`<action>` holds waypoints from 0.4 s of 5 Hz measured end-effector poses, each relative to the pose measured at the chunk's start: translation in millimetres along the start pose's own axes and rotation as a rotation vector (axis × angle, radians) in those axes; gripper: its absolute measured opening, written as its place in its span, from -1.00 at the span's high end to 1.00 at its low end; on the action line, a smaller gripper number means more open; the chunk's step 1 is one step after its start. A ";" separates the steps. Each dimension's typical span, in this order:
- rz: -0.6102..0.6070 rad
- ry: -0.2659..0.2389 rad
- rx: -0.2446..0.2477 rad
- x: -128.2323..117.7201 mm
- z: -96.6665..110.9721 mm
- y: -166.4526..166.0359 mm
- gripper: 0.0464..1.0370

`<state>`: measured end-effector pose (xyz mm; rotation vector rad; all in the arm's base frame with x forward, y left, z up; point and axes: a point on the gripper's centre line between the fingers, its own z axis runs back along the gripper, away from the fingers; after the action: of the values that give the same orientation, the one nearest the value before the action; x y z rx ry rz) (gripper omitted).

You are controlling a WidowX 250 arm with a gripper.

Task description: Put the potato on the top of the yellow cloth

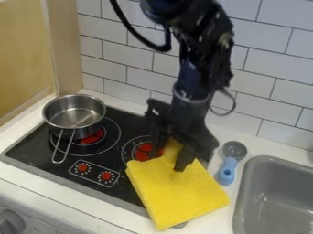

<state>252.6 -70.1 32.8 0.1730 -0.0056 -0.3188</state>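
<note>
White tiles [128, 55] with dark joints line the wall behind a pale table [215, 215], and a tan panel [24, 55] stands at the far left. Between the fingers [185, 158] of the black gripper [168, 161] is the potato [173, 149] — they are closed around its sides, at the far edge of the yellow cloth [177, 194]. Whether the potato's underside touches the cloth cannot be told. The cloth lies aslant, partly over the right side of the black stove [43, 151] and partly over the table. The arm [198, 77] comes down from the top edge. To the right, near the cloth, lies a scoop with a blue handle [226, 172] and a grey bowl; farther right is the grey sink [275, 201]. On the stove's far left sits a metal pot [74, 112] — its wire handle points toward the near side. A grey knob [11, 223] shows at the near left corner.
</note>
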 end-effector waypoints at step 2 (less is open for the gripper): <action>0.001 0.047 -0.025 -8.6 -15.3 -7.0 -0.21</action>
<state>242.7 -71.3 16.8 0.1557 0.0447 -0.3138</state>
